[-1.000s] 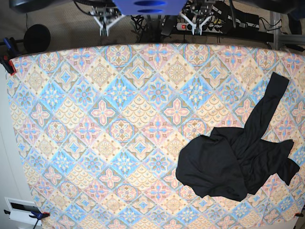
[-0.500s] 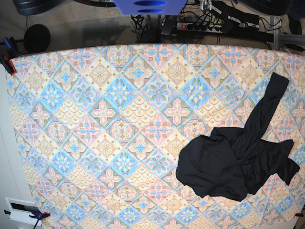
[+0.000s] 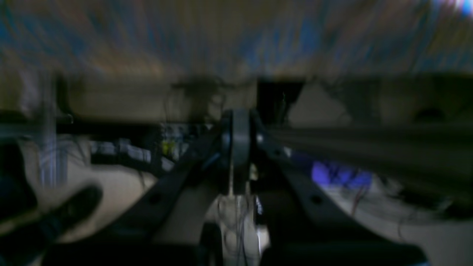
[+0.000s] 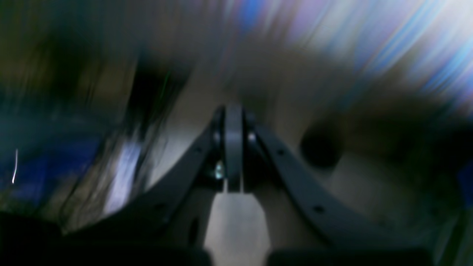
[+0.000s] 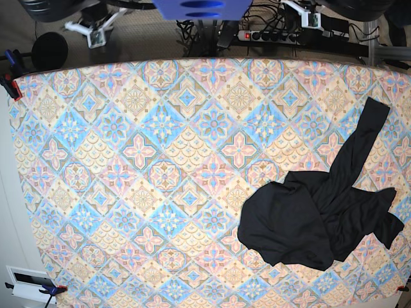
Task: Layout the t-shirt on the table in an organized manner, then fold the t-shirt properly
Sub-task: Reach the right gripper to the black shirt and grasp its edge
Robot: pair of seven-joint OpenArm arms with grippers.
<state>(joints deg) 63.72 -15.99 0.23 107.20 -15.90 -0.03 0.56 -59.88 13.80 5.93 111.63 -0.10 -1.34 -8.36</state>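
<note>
Clearly nothing is laid out yet: the t-shirt is lying crumpled at the table's edge, while left gripper and right gripper are hovering pressed together, empty.

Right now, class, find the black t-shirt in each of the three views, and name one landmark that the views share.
Base: the t-shirt lies crumpled at the table's lower right, one sleeve reaching up toward the right edge.
Left wrist: not in it; blurred, shut left gripper only.
Right wrist: not in it; blurred, shut right gripper only.
Shared landmark: the pastel tablecloth, mere streaks in both wrist views.
</note>
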